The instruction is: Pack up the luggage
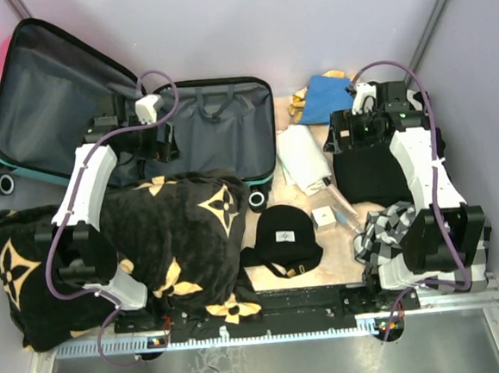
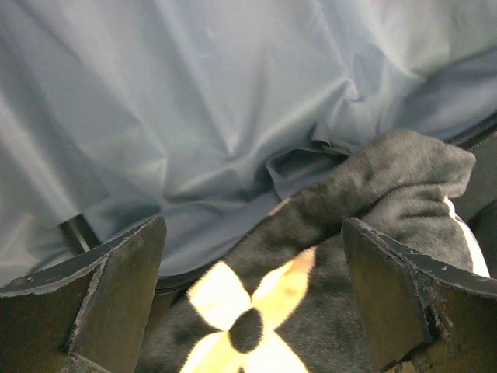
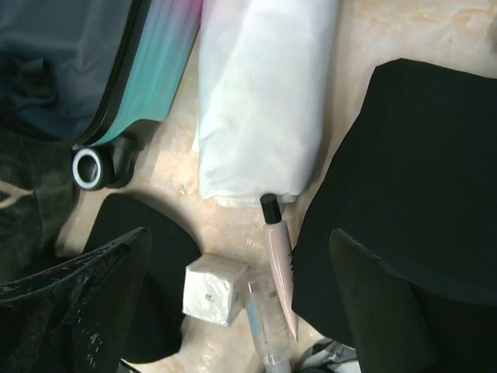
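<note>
- Top view: the luggage (image 1: 228, 132), a small hard-shell suitcase, lies open at 11 o'clock. Its dark grey fabric lining is showing, its lid is propped against the wall, and a teal edge and black wheels show at the side.
- A black plush blanket with tan flower motifs (image 1: 183, 226) sprawls at 8 o'clock and overlaps the case's near rim. There are no letters on it, only flowers.
- The black baseball cap (image 1: 286, 235) sits dead centre. Its white patch carries a mark too small to read.
- The left gripper (image 1: 160, 146) hangs over the case and the right gripper (image 1: 345, 136) over the black folded garment (image 1: 370, 177) at 3 o'clock.
- Left wrist view: the left gripper (image 2: 252, 303) has its jaws spread wide with nothing held. There is grey lining at 12 o'clock and blanket at 6.
- Right wrist view: the right gripper (image 3: 241, 303) is gaping too and grips nothing.
- The case shell fades teal to pink at 11 o'clock, with a black wheel (image 3: 89, 167) below it.
- The white folded bundle (image 3: 260, 93) lies at 12 o'clock.
- At 6 o'clock are a pale black-capped tube (image 3: 278, 256) and a small white box (image 3: 213, 289). The print on the box is unreadable.
</note>
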You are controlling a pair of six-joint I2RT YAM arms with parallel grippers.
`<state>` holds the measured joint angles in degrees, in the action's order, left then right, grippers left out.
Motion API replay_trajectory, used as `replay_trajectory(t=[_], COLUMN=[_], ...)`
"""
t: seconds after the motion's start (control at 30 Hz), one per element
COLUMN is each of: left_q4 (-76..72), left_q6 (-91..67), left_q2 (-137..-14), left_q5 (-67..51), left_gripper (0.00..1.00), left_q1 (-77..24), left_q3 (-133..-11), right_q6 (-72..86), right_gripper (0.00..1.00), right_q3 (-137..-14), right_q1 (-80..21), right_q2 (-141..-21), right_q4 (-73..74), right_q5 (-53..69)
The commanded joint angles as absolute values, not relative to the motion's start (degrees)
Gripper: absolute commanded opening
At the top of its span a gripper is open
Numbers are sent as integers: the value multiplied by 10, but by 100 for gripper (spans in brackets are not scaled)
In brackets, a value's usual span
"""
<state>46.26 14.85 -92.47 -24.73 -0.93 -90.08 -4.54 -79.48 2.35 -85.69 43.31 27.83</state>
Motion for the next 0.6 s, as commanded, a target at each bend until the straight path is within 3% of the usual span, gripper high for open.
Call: replay_trajectory(t=[0.0, 0.57], left_q4=[439, 283], left_q6=[161, 135], left_q2=[-887, -861], left_q5=[-223, -102], left_gripper=[100, 100], left_q1=[-48, -182], left_q3=[-873, -829], right_q6=[-108, -148], right_gripper=[99, 99], right_q3=[-796, -704], right_q1=[5, 9], right_q2=[-791, -788], right_q4=[461, 490], right_q5=[239, 133])
